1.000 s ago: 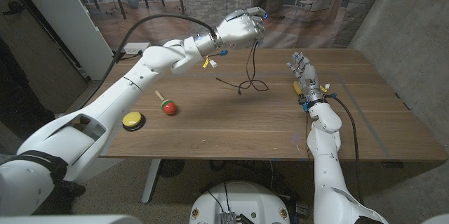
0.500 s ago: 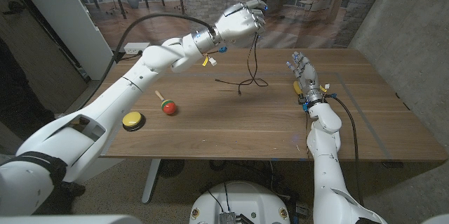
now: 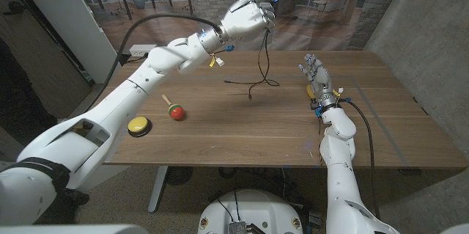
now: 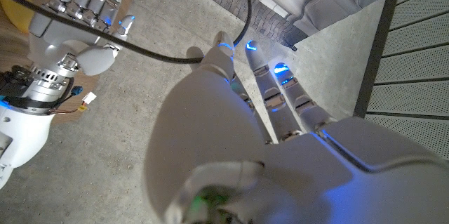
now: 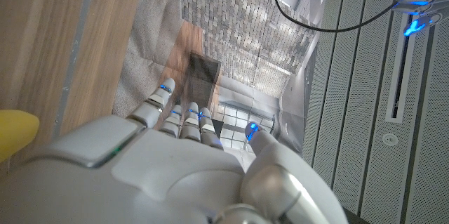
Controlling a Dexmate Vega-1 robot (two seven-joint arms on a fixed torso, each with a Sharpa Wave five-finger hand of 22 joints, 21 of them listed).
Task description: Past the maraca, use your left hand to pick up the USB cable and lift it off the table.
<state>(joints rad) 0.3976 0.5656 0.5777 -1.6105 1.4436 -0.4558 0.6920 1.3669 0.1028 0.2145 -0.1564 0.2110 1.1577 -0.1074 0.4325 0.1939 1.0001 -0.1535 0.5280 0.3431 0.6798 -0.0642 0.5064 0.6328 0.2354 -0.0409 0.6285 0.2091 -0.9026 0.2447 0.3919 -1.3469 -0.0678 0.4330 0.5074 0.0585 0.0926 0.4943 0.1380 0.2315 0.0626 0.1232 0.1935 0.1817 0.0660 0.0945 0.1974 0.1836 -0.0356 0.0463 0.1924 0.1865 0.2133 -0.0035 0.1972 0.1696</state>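
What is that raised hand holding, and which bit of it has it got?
The left hand holds the black USB cable near its middle, up in its fingers; the rest hangs down toward the table. The right hand holds nothing.

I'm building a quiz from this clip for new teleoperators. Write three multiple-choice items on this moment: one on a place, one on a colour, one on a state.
1. Where does the maraca lie?
A. beside the yellow button
B. against the right hand
C. under the left hand

2. What colour is the maraca's head?
A. blue
B. red
C. white

3. What is the USB cable doing?
A. lying coiled flat
B. hanging from the left hand
C. draped over the right hand

Key: 1 A, it lies just right of the button; 2 B, the round end is red; 3 B, it dangles from the raised hand.
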